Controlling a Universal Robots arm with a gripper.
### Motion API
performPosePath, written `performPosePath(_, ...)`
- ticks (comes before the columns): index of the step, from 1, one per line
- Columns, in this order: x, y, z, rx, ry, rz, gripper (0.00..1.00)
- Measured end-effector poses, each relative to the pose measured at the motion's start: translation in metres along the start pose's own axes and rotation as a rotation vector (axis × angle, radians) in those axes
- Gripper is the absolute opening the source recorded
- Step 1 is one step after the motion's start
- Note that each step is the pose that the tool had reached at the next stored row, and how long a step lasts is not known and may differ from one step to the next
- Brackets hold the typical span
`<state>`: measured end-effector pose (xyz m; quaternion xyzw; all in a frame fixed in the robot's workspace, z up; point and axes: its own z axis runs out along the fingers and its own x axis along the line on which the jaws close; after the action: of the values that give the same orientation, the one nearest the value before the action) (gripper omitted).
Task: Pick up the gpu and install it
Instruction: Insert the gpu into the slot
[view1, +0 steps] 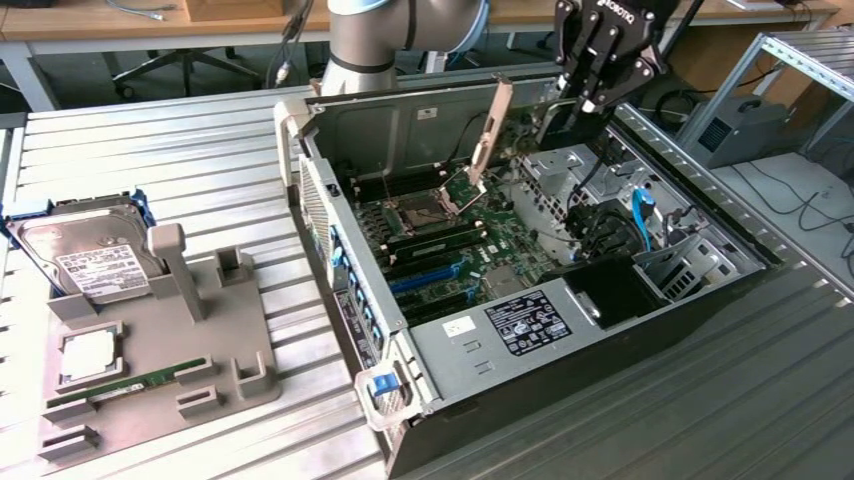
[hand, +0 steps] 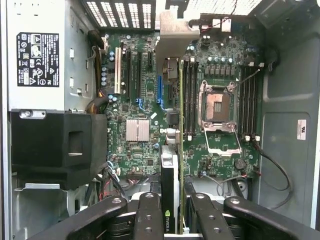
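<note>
My gripper (view1: 571, 100) hangs over the far side of the open computer case (view1: 400, 400) and is shut on the gpu (view1: 505, 125). The card is held on edge, its silver end bracket toward the exterior view's left, above the motherboard (view1: 467, 240). In the wrist view the gpu (hand: 170, 165) runs edge-on between my two black fingers (hand: 149, 215), the gripper (hand: 174, 220) closed around it. Its bracket (hand: 172, 35) reaches toward the case's rear wall. The card lines up roughly over the blue expansion slot (hand: 160, 92), apart from the board.
A grey fixture (view1: 227, 340) at the exterior view's left holds a silver hard drive (view1: 87, 255), a processor (view1: 87, 357) and a narrow memory stick (view1: 127, 385). Inside the case are the power supply (view1: 534, 320), cables (view1: 647, 220) and the open processor socket (hand: 219, 107).
</note>
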<state>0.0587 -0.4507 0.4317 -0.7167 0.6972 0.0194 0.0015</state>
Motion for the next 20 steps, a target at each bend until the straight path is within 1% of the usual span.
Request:
performPosePath(11,0.0,0.0078,0.0108,0.0259,-0.0012,-0.001,0.27)
performPosePath(12,0.0,0.0093,0.0126,0.0299,-0.0015,-0.001,0.27)
performPosePath(13,0.0,0.01,0.0136,0.0321,-0.0017,-0.001,0.27)
performPosePath(16,0.001,0.0121,0.0168,0.036,-0.0018,0.0,0.27)
performPosePath(18,0.001,0.0126,0.0186,0.0364,-0.0017,0.01,0.27)
performPosePath(20,0.001,0.0125,0.02,0.037,-0.0019,0.031,0.27)
